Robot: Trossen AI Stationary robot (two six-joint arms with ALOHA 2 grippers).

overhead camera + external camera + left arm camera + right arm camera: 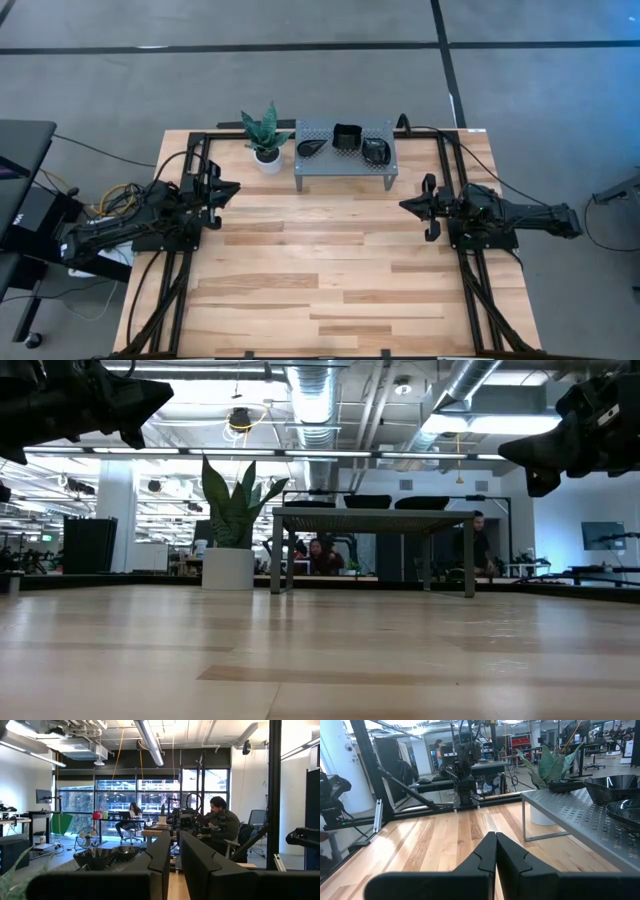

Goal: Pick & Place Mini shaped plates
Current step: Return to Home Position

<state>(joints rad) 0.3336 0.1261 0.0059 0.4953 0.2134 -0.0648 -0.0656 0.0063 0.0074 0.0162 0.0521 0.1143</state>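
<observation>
Pale wood planks of the worktable (300, 290) show no dish anywhere in the foreground, a sign that the picking is probably finished and that only the settling of the 2 dark arms at rest is left. Mid-table, the left gripper (232, 188) points inward from its side, its fingers drawn together to a thin slit with nothing between them. Facing it, well apart, the right gripper (405, 206) is pressed fully closed and also empty. Farther back, near the far edge, a grey perforated metal rack (342, 163) carries the mini shaped plates (348, 136), tiny glossy black dishes gathered in 3 groups. The leaf-shaped ones (311, 147) lie toward the left arm's side, the squares sit in the middle, and the wavy-edged rounds (376, 151) lie toward the right arm's side. From above each group reads as a nested stack, though the number in each cannot be counted. Just beside the rack stands a small white pot with a green plant (267, 155). Beyond the table, a seated person (322, 556) shows in the room behind.
</observation>
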